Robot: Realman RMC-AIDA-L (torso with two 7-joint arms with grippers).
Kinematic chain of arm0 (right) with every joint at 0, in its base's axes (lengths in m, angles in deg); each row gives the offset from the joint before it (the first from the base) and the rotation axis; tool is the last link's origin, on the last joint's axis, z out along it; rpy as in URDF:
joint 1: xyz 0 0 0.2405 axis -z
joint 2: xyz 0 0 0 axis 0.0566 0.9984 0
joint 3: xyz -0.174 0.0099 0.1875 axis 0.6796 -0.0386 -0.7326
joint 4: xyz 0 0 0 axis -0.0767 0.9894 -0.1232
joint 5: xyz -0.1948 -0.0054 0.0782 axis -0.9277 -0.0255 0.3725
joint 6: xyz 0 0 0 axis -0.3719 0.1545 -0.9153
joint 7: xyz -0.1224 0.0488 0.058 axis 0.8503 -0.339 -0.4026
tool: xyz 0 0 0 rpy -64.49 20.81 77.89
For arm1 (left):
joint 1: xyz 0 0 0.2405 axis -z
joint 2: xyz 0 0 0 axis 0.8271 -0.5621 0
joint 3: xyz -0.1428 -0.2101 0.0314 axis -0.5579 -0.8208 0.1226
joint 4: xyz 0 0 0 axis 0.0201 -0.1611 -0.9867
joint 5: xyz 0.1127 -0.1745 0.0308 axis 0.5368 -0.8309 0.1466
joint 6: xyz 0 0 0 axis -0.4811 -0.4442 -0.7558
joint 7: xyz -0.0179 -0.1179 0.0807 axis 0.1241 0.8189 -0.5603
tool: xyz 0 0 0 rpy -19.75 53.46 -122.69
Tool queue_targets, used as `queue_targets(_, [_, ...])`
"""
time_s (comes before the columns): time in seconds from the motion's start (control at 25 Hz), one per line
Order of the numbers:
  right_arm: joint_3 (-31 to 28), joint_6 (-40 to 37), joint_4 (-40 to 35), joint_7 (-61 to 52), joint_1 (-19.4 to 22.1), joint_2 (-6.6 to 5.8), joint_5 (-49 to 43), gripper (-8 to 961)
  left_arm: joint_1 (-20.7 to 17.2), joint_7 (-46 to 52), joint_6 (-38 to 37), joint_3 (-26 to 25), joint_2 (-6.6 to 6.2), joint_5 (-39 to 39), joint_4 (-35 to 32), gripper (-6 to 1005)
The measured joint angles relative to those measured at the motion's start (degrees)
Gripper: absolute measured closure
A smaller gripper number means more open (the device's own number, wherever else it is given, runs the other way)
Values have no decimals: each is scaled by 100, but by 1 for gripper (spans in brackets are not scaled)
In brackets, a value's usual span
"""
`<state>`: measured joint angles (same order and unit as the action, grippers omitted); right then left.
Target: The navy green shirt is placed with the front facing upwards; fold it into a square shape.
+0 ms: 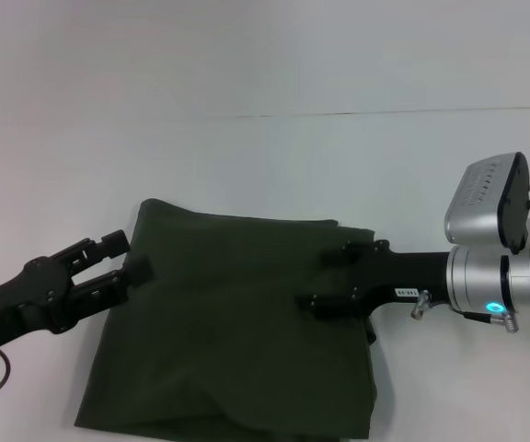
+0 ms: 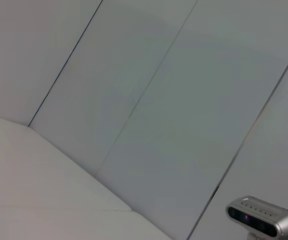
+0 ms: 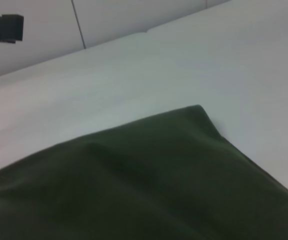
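Navy green shirt (image 1: 237, 331) is lying on the white table (image 1: 274, 157) at the near centre, already gathered into a rough, squarish bundle with no lettering showing. The left gripper (image 1: 127, 258) is sitting at its left edge with fingers spread apart, gripping nothing. The right gripper (image 1: 331, 281) is hovering over its right part, fingers likewise parted. Judging by the uneven near edge, tidying is remaining.
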<state>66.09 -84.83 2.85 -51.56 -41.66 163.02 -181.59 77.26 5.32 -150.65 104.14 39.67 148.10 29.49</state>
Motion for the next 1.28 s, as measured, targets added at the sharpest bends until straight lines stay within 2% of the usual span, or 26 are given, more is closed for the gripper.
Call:
queue_targets(0.36, [-15, -895, -511, 373, 374, -28, 469, 53, 42, 63, -33, 45, -13, 1, -7, 152])
queue_targets(0.56, [100, -1371, -369, 1014, 429, 5, 504, 54, 49, 62, -3, 46, -3, 0, -4, 150])
queue_targets(0.88, [288, -1103, 61, 1509, 308, 27, 496, 54, 82, 63, 14, 44, 9, 0, 6, 148])
queue_targets(1.28, [432, -740, 43, 1531, 506, -16, 462, 53, 97, 64, 24, 56, -2, 9, 7, 148])
